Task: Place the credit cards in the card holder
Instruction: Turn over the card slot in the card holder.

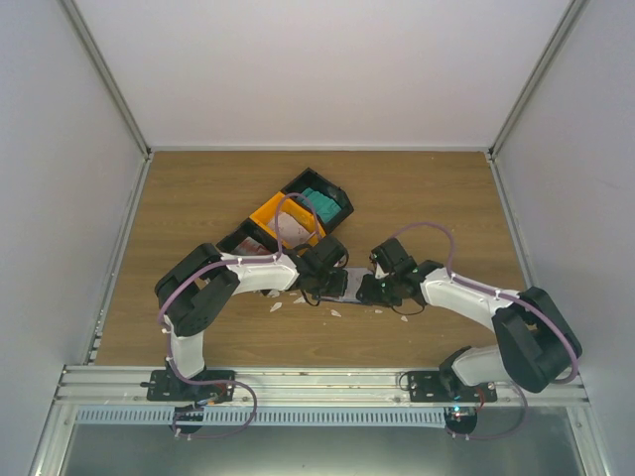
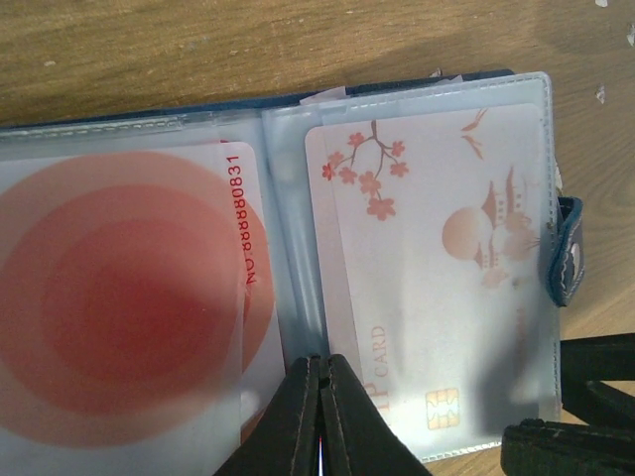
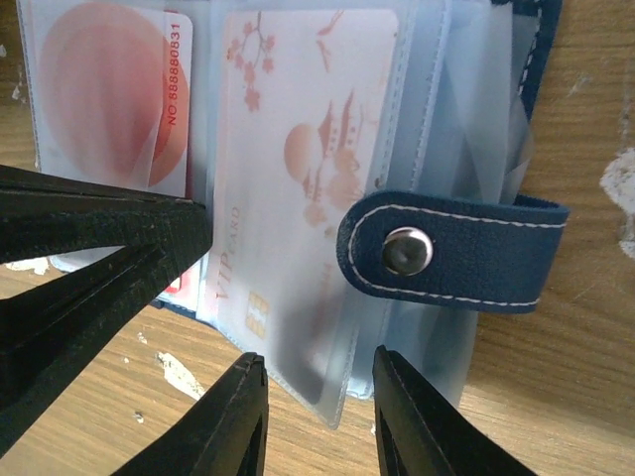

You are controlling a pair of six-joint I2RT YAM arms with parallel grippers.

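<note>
The navy card holder [image 3: 456, 260] lies open on the table between both arms, its clear sleeves facing up [image 2: 298, 129]. A white credit card with a red blotch [image 2: 119, 297] sits in the left sleeve. A pale pink credit card with blossoms [image 2: 437, 268] sits in the right sleeve. My left gripper [image 2: 319, 363] is shut with nothing between its fingers, its tips down on the fold between the two sleeves. My right gripper [image 3: 319, 385] is open at the holder's near edge, below the snap tab [image 3: 407, 250], with a sleeve corner lying loose between its fingers.
Behind the arms stand an orange bin [image 1: 281, 220] holding pinkish cards and a black bin [image 1: 319, 201] holding teal cards. Small white scraps [image 1: 278, 302] lie on the wood near the holder [image 1: 347, 286]. The left fingers [image 3: 99, 258] fill the left of the right wrist view.
</note>
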